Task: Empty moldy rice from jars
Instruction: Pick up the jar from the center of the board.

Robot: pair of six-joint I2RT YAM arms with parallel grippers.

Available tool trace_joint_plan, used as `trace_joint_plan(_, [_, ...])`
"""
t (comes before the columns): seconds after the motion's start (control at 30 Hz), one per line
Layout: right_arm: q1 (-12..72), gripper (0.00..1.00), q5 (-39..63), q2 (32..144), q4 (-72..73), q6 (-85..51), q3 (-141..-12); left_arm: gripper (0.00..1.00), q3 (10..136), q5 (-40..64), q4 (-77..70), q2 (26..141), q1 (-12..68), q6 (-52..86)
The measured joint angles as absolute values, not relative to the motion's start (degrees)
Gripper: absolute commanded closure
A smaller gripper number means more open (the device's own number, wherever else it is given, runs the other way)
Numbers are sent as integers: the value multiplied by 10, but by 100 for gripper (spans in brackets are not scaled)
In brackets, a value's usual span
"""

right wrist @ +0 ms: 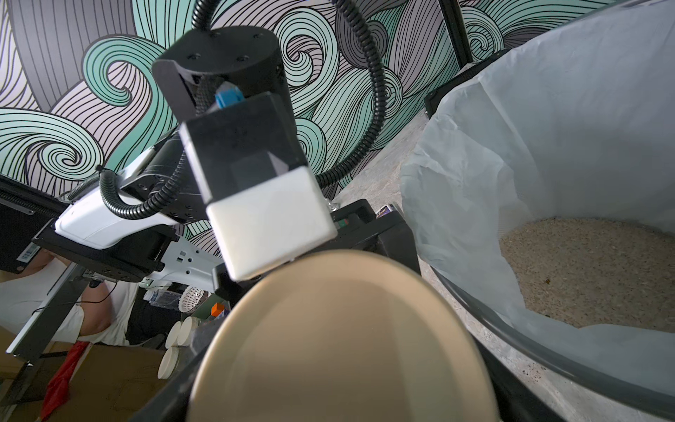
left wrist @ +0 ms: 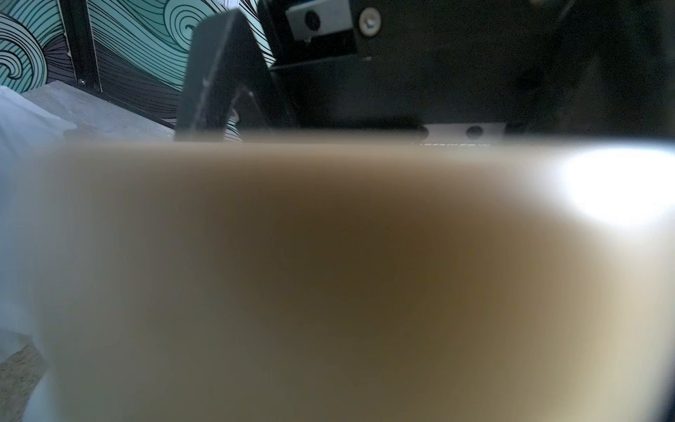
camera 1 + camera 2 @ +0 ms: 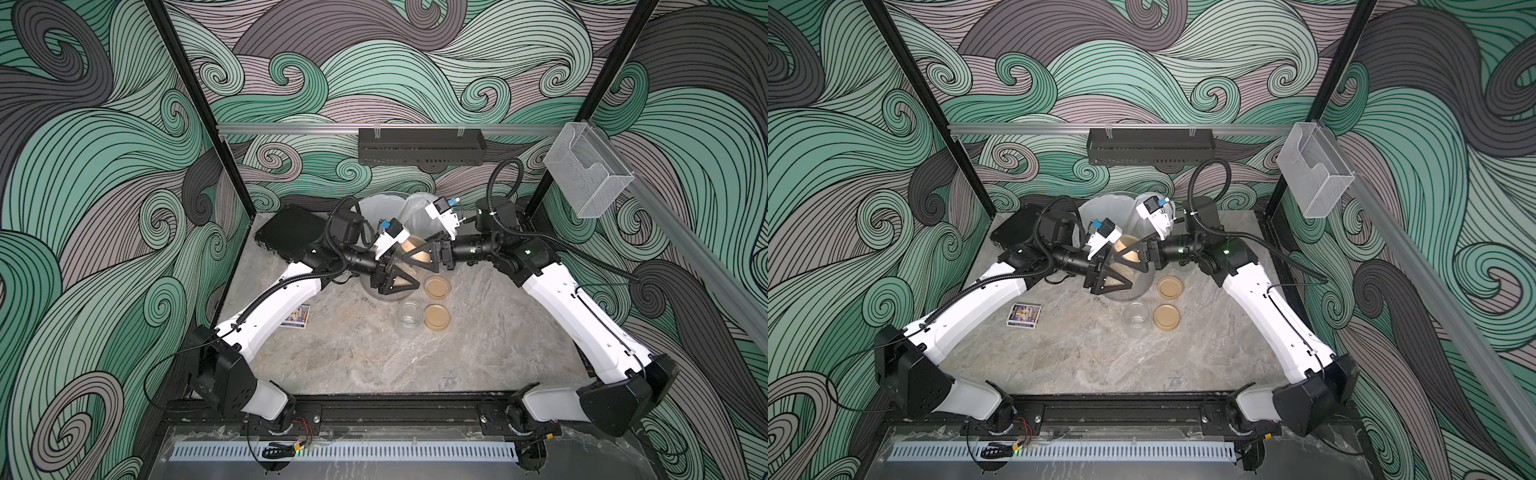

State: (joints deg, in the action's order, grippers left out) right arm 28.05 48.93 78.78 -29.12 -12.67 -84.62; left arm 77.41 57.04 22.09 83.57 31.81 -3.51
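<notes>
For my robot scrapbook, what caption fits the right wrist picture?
A tan lid fills the front, beside a white-lined bin with rice inside.

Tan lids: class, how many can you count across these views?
3 lids. Two lie flat on the table by the empty jar: one nearer the bin, one nearer the front. The third is gripped by the right gripper above the bin. The arms may hide others.

Worktop [image 3: 374,361]: bin [image 3: 376,208] at back centre, rice [image 1: 591,270] inside.
Lidded jar [image 3: 409,246] at the bin's front, between left tool [image 3: 399,276] and right tool [image 3: 415,253].
Two loose lids, far [image 3: 437,286] behind near [image 3: 436,317], lie before the bin, to the right.
Open jar [image 3: 408,316] just left of the near lid.
Box [image 3: 297,316] further left.
</notes>
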Motion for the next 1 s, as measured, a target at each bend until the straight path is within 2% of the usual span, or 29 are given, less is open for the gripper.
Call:
trace_joint_plan(0.33, [281,34,502,771,-256,-115,-834,65,737,495,179,780,331,-14])
trace_joint_plan(0.57, [280,34,505,767,-245,-113,-827,68,729,478,162,771,336,-7])
trace_joint_plan(0.7, [280,36,504,766,-240,-114,-827,53,728,476,157,771,336,-7])
trace_joint_plan(0.8, [280,36,504,764,-228,-122,-819,49,726,476,153,771,336,-4])
trace_joint_plan(0.9, [279,36,505,764,-217,-129,-811,49,721,476,149,771,335,1])
trace_joint_plan(1.0, [278,36,506,764,-214,-134,-809,56,720,477,148,772,335,4])
